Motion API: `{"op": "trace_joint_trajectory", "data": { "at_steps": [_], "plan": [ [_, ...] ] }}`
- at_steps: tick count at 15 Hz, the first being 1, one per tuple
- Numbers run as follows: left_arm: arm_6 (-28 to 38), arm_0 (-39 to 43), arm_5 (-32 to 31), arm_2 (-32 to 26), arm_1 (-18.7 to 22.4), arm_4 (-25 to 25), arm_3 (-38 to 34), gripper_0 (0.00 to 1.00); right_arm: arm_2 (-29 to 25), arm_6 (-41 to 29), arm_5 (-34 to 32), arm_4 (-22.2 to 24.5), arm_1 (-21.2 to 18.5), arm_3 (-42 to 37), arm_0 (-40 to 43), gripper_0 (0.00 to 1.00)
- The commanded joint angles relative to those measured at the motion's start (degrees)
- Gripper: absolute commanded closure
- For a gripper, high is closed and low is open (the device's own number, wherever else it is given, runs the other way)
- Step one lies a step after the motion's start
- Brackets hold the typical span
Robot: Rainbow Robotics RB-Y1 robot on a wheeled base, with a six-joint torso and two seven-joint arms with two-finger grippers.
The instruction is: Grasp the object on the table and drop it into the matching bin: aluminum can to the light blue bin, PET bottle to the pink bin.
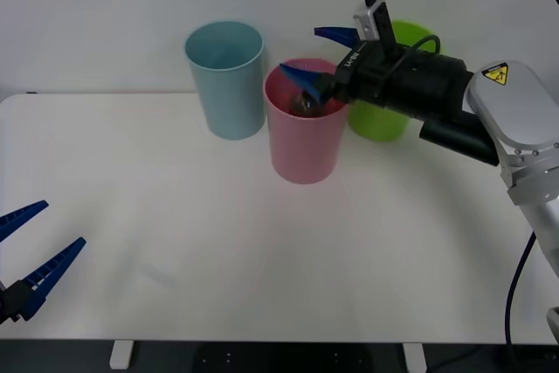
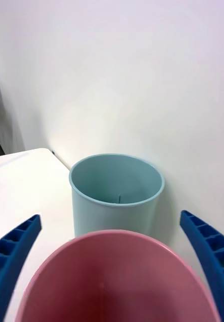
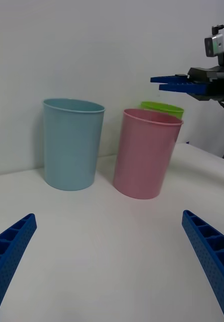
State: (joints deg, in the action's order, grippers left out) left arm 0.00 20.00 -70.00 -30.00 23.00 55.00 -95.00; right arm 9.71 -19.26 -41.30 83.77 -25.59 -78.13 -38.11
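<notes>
Light was even, bright, diffuse from overhead; no hard glare. Soft faint shadows fell on the table (image 1: 175, 216) beside the pink bin (image 1: 305, 128) & light blue bin (image 1: 225, 76). Right wrist view: pink rim up close was blurred, wall darker twd one corner. Front view sharp.

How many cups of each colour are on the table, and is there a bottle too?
Light blue bin: 1
Pink bin: 1
Lime green bin: 1
Bottle, a dark shape inside the pink bin under the open right gripper: 1
Total: 4 things, 3 bins and 1 bottle.
</notes>
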Motion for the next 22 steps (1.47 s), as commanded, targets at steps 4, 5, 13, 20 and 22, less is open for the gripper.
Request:
{"op": "trace_joint_trajectory", "data": {
  "at_steps": [4,5,13,20,22],
  "plan": [
    [0.0,0.0,0.0,0.0,0.0,0.0,0.0,0.00,-2.4,0.5,-0.2,-1.6,-1.4,-5.1,5.2,0.00],
    [0.0,0.0,0.0,0.0,0.0,0.0,0.0,0.00,-2.6,0.5,-0.3,-2.4,-2.2,-6.6,6.3,0.00],
    [0.0,0.0,0.0,0.0,0.0,0.0,0.0,0.00,-6.7,1.3,-0.5,-8.6,-8.5,-19.8,19.7,0.00],
    [0.0,0.0,0.0,0.0,0.0,0.0,0.0,0.00,-17.7,3.6,-11.7,-10.1,-9.0,-25.8,31.6,0.00],
    [0.0,0.0,0.0,0.0,0.0,0.0,0.0,0.00,-20.6,4.8,-14.2,-10.2,-9.0,-27.2,35.4,0.00]
  ]
}}
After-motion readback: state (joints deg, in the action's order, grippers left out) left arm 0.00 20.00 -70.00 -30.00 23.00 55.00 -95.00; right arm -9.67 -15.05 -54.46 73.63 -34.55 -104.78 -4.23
